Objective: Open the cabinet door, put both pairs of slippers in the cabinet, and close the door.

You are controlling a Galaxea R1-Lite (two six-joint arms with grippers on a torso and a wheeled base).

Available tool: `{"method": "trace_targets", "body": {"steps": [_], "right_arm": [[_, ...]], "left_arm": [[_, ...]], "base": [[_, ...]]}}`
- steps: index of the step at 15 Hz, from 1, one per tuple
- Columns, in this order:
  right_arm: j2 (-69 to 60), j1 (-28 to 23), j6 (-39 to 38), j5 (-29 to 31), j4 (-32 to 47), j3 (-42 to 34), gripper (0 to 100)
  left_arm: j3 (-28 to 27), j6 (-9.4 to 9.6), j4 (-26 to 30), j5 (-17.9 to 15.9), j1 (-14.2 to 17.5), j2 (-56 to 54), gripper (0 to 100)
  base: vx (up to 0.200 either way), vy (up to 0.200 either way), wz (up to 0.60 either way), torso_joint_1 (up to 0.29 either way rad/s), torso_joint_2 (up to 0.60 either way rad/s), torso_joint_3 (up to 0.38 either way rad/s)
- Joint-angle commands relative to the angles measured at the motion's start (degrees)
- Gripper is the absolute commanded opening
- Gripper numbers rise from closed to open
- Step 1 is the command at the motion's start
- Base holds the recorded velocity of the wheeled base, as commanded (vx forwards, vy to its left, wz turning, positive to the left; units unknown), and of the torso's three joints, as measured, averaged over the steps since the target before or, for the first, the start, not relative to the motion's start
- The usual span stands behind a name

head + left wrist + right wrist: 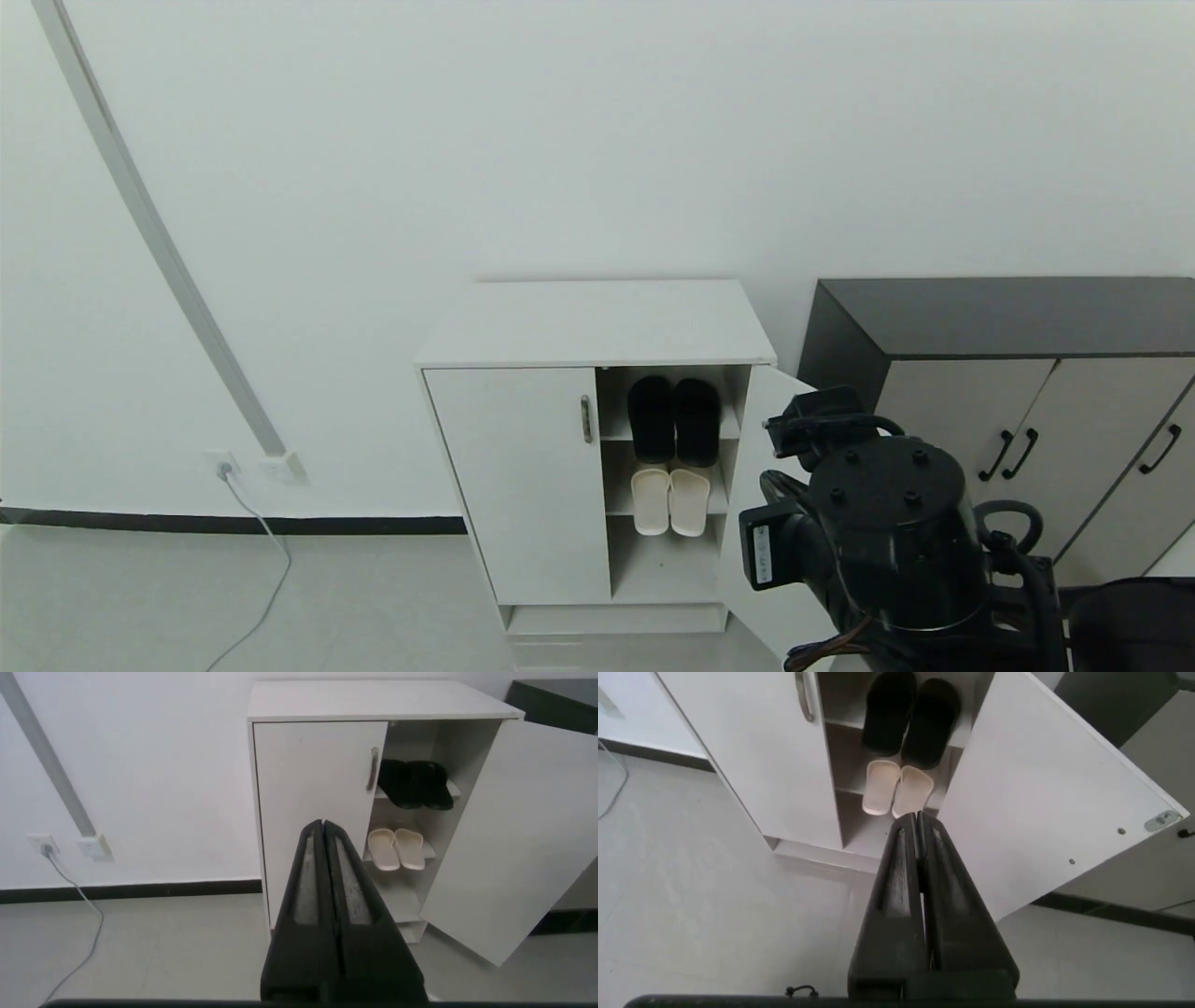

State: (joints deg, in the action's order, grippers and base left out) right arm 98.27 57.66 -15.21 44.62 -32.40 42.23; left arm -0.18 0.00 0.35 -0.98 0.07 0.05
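Observation:
A white cabinet [597, 322] stands against the wall with its right door [1046, 793] swung open and its left door [518, 481] closed. Black slippers [674, 420] lie on the upper shelf, and white slippers [669, 501] lie on the shelf below. The same black slippers [910, 714] and white slippers [896, 789] sit ahead of my right gripper [920, 821], which is shut and empty near the open door. My left gripper [322, 831] is shut and empty, back from the cabinet [383, 700], facing its closed left door. My right arm [878, 523] is beside the open door.
A dark-topped cabinet [1008, 313] with grey doors stands right of the white one. A wall socket [222, 464] with a cable [266, 560] trailing on the floor is at the left. A slanted conduit [149, 224] runs up the wall. Grey floor lies in front.

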Motion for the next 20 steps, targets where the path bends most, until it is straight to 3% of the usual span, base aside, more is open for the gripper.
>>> {"method": "trace_targets", "body": {"steps": [1, 6, 9, 12, 17, 20], "right_arm": [[-0.1, 0.0, 0.0, -0.4, 0.0, -0.2, 0], [0.0, -0.4, 0.0, -0.5, 0.1, -0.3, 0], [0.5, -2.2, 0.1, -0.7, 0.1, -0.2, 0], [1.0, -4.8, 0.1, -5.0, -0.1, 0.3, 0], [3.9, -13.0, 1.8, -11.8, 0.0, 6.8, 0], [7.2, -15.8, 1.8, -13.3, 0.1, 10.8, 0]], "left_arm": [[0.0, 0.0, 0.0, 0.0, 0.0, 0.0, 0], [0.0, 0.0, 0.0, 0.0, 0.0, 0.0, 0], [0.0, 0.0, 0.0, 0.0, 0.0, 0.0, 0], [0.0, 0.0, 0.0, 0.0, 0.0, 0.0, 0], [0.0, 0.0, 0.0, 0.0, 0.0, 0.0, 0], [0.0, 0.0, 0.0, 0.0, 0.0, 0.0, 0]], "base": [[0.0, 0.0, -0.6, 0.007, 0.0, -0.002], [0.0, 0.0, -0.6, 0.007, 0.0, -0.001], [0.0, 0.0, 0.0, 0.0, 0.0, 0.0], [0.0, 0.0, 0.0, 0.0, 0.0, 0.0], [0.0, 0.0, 0.0, 0.0, 0.0, 0.0], [-0.2, 0.0, 0.0, 0.007, 0.0, 0.004]]}}
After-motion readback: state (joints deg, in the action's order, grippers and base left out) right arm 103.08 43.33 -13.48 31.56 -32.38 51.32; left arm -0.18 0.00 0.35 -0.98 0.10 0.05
